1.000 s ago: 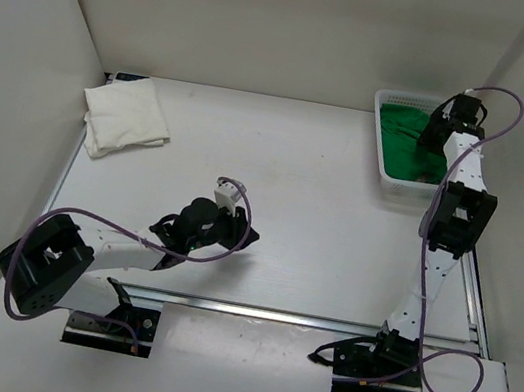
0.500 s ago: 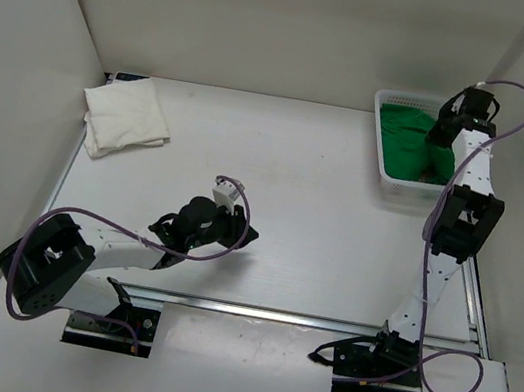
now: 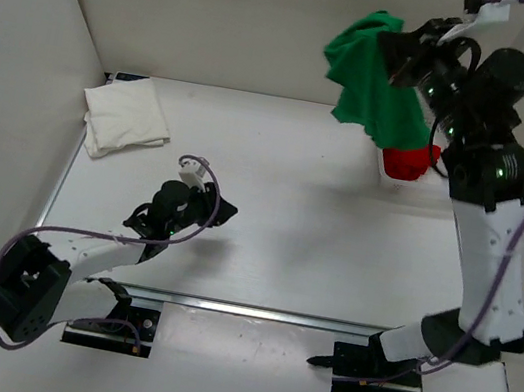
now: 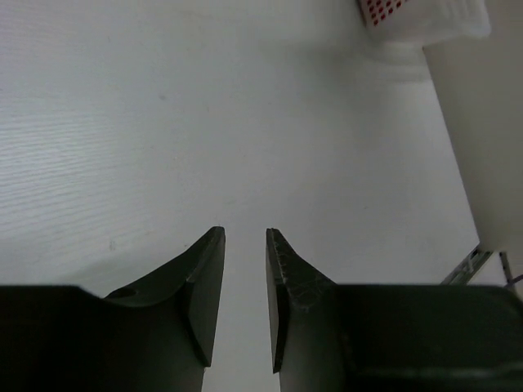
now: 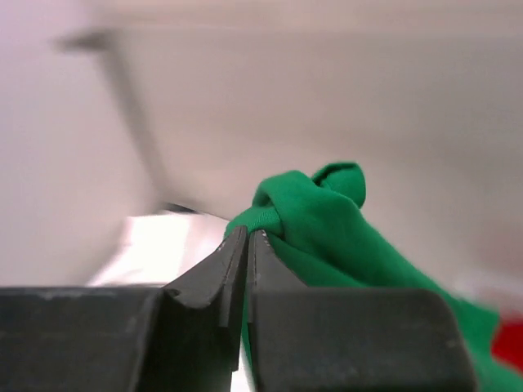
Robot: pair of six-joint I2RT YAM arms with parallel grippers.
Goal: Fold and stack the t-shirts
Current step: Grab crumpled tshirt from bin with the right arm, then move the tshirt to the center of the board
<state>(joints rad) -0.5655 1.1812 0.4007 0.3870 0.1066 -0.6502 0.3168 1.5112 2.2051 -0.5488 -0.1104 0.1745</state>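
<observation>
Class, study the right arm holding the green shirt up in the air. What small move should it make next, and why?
Probably swing the green shirt leftward over the bare middle of the table and begin lowering it. It hangs bunched from the shut right fingers, above the basket that holds the red shirt, so it cannot be folded until it lies flat.

The whole table [image 3: 316, 236] is viewed from high above its near edge. The left wrist view is aimed low across it toward the far-right basket [image 4: 425, 20]. The green shirt [image 5: 319, 237], shared with the overhead view, is seen close from the high right wrist.
</observation>
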